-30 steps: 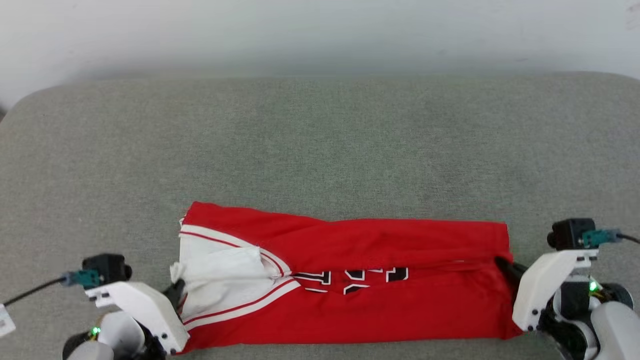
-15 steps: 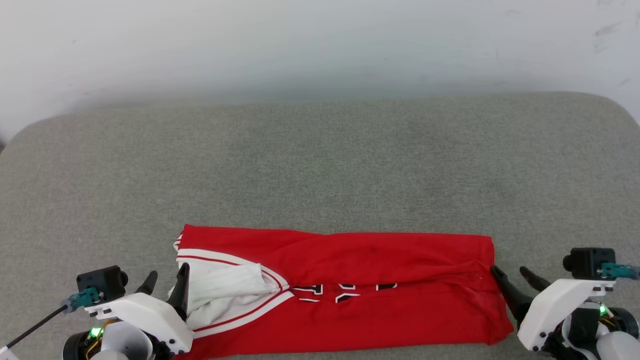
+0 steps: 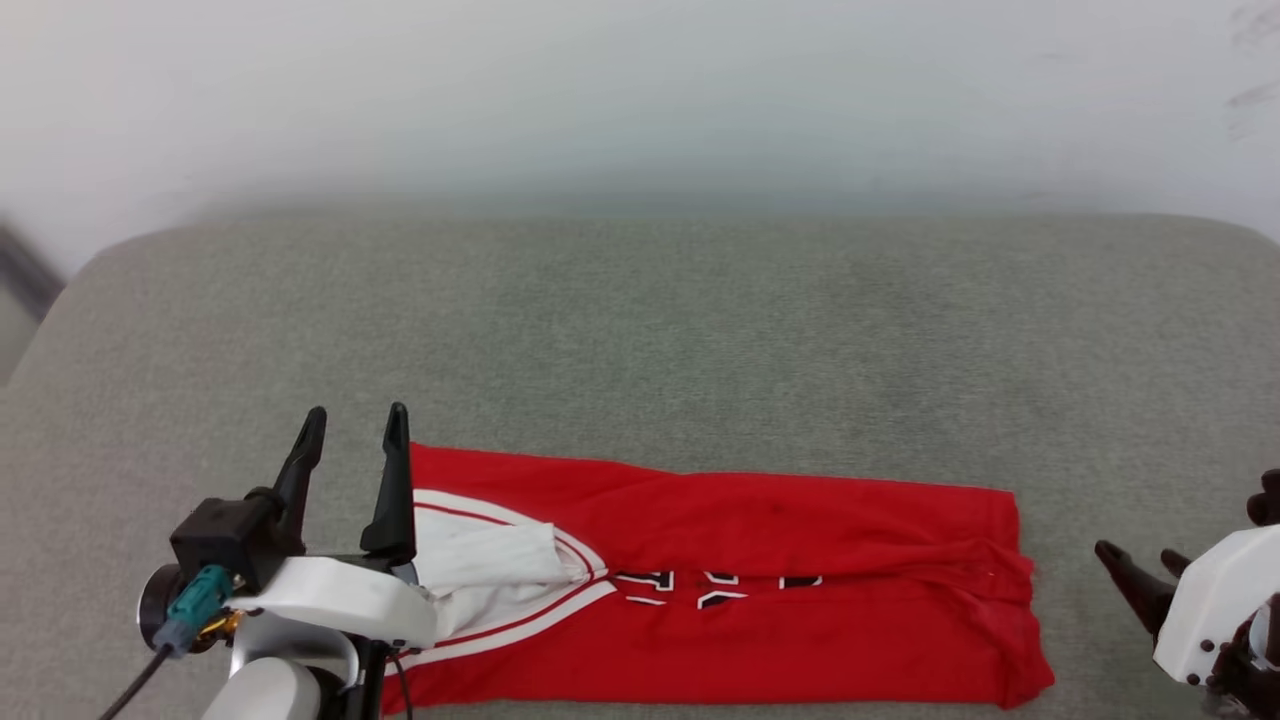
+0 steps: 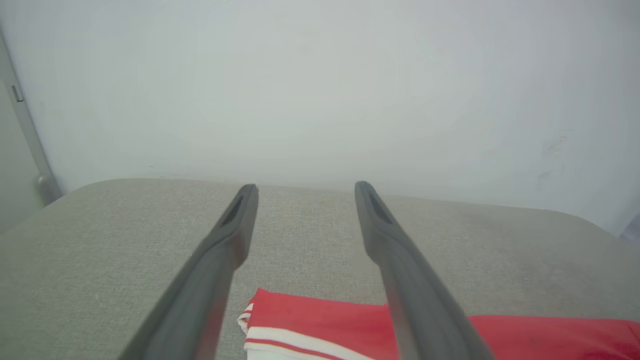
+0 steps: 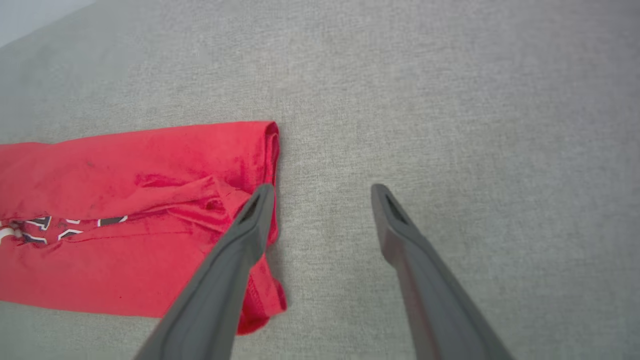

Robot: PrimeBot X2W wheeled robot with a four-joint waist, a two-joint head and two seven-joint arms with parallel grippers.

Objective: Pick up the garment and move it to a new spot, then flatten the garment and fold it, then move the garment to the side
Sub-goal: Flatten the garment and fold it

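The garment (image 3: 760, 540) lies folded into a long red band on the grey cushion, a white sleeve with striped trim at its left end and black-and-white lettering partly tucked in a crease. Its left end (image 4: 310, 320) and right end (image 5: 150, 200) appear in the wrist views. My left gripper (image 3: 352, 425) stands open and raised just off the garment's left end, holding nothing. My right gripper (image 3: 1138, 556) is open, apart from the garment's right edge, with bare cushion between its fingers.
The grey cushioned surface (image 3: 700, 330) stretches wide behind the garment up to a pale wall (image 3: 640, 90). Its rounded left corner (image 3: 90, 270) and right corner (image 3: 1240, 235) mark the edges.
Both grippers have let go of the garment's ends and opened. The left one has risen and points forward; the right one has drawn away to the right. The camera has tilted.
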